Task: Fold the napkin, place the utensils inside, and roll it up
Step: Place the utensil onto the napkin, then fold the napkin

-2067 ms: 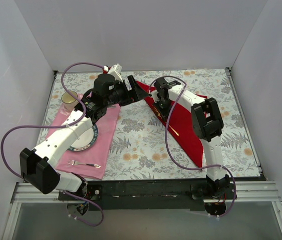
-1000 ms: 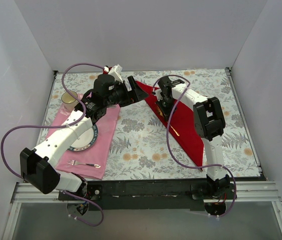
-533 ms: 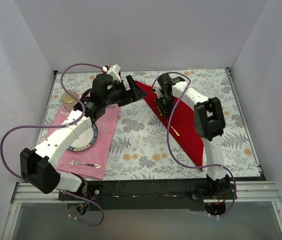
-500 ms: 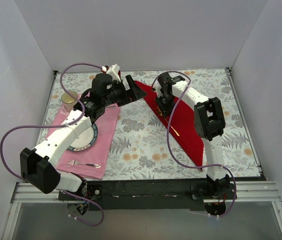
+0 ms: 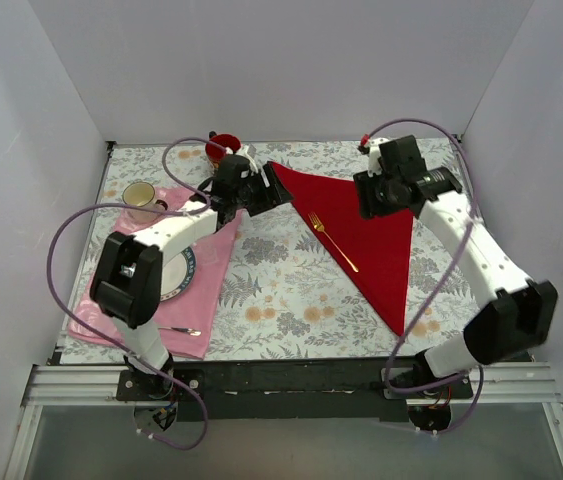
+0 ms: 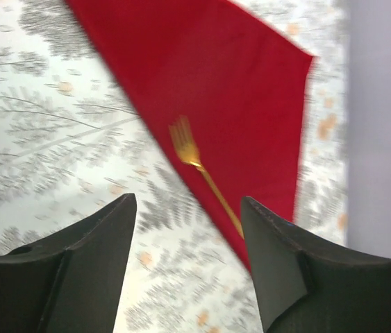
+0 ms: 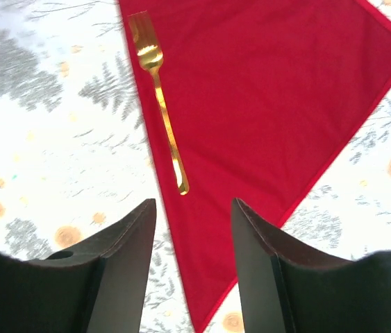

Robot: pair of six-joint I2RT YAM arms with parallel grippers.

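The red napkin (image 5: 371,235) lies flat on the table, folded into a triangle. A gold fork (image 5: 333,240) rests on it along its left folded edge, tines toward the back. My left gripper (image 5: 273,194) hovers open by the napkin's far left corner, with nothing between its fingers. In the left wrist view the napkin (image 6: 209,83) and fork (image 6: 196,165) lie ahead of the open gripper (image 6: 188,208). My right gripper (image 5: 366,200) hangs open above the napkin's far right part. In the right wrist view the fork (image 7: 160,104) and napkin (image 7: 271,104) lie beyond the empty gripper (image 7: 192,205).
At the left a pink placemat (image 5: 211,250) carries a plate (image 5: 177,272) and a silver fork (image 5: 181,330). A cup (image 5: 141,195) stands at its far corner and a red mug (image 5: 223,147) at the back wall. White walls close in three sides.
My right gripper has opened, leaving the gold fork on the napkin, and has risen and drawn back to the right. The left arm has shifted; the napkin's far corner now lies flat.
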